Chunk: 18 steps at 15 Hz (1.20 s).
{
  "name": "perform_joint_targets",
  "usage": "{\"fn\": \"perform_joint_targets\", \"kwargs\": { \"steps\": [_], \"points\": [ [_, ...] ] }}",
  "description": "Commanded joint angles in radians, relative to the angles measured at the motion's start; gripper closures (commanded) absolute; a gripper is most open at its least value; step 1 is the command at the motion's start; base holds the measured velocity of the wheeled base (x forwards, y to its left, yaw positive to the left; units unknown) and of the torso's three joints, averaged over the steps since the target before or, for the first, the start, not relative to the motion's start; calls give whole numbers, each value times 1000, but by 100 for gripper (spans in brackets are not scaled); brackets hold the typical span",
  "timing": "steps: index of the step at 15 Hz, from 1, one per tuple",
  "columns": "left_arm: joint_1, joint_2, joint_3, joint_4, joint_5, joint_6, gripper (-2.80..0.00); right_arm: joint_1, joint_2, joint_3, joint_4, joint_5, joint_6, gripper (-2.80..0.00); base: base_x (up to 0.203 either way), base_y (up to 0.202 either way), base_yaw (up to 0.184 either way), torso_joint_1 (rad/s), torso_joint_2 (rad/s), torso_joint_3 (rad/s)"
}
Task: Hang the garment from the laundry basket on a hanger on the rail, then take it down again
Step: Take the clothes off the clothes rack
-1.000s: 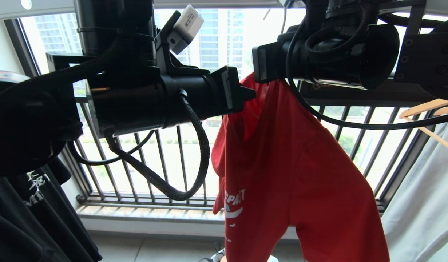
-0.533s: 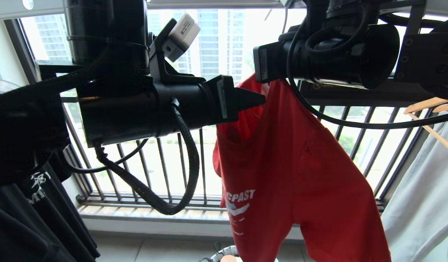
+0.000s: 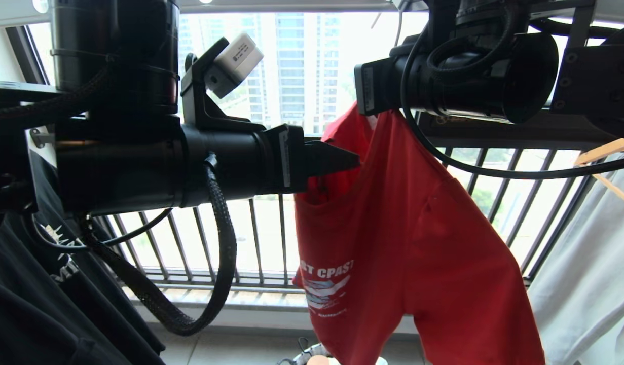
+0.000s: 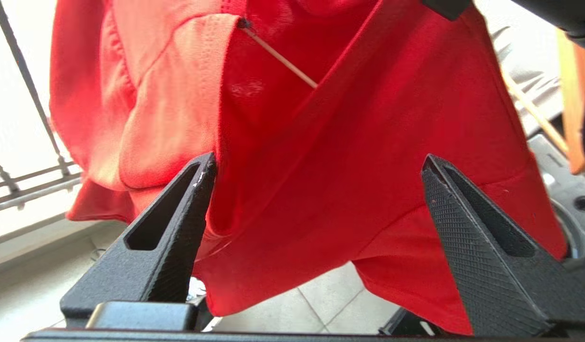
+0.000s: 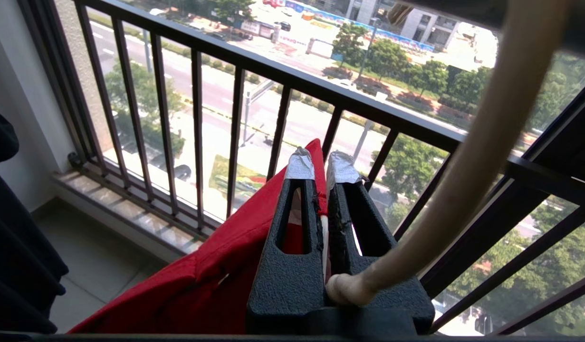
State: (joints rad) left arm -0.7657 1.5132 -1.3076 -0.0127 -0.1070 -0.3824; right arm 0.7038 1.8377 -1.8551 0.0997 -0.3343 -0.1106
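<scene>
Hanging from the right gripper (image 5: pixel 321 164), the garment (image 3: pixel 393 243) droops in front of the black railing (image 3: pixel 251 238), its printed chest falling toward six o'clock in the head view. That gripper sits at about one o'clock in the same view, its taped fingertips (image 5: pixel 299 166) clenched on a fold of red cloth near the top, which is why the shirt holds its height instead of dropping. A thin pale rod of the hanger (image 4: pixel 280 57) crosses inside the fabric, so the cloth seems partly threaded on it. The left gripper (image 4: pixel 316 175), entering from nine o'clock, is released: its jaws stand wide with the red cloth just ahead of them and nothing between them. I judge it is spread this way to take a fresh hold lower on the shirt. The laundry basket (image 3: pixel 312 352) peeks in at six o'clock, directly under the garment.
</scene>
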Motion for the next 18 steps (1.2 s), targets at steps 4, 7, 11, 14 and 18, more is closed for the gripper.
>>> {"fn": "perform_joint_targets", "kwargs": {
  "steps": [4, 7, 11, 14, 18],
  "points": [
    [0, 19, -30, 37, 112, 53, -280, 2, -8, 0, 2, -2, -3, 0, 0, 0, 0, 0, 0, 0],
    [0, -18, 9, 39, 116, 47, -280, 2, -9, -1, 2, -2, -3, 0, 0, 0, 0, 0, 0, 0],
    [-3, -63, 86, 37, 105, 43, 0, 2, -9, 1, 2, -2, -3, 0, 0, 0, 0, 0, 0, 0],
    [-3, -81, 150, 36, -30, 44, 0, 2, -11, 0, 2, -2, -3, 0, 0, 0, 0, 0, 0, 0],
    [15, -50, 182, -62, -173, 32, 0, 2, -15, 1, 2, 0, -1, 0, 0, 0, 0, 0, 0, 0]
  ]
}}
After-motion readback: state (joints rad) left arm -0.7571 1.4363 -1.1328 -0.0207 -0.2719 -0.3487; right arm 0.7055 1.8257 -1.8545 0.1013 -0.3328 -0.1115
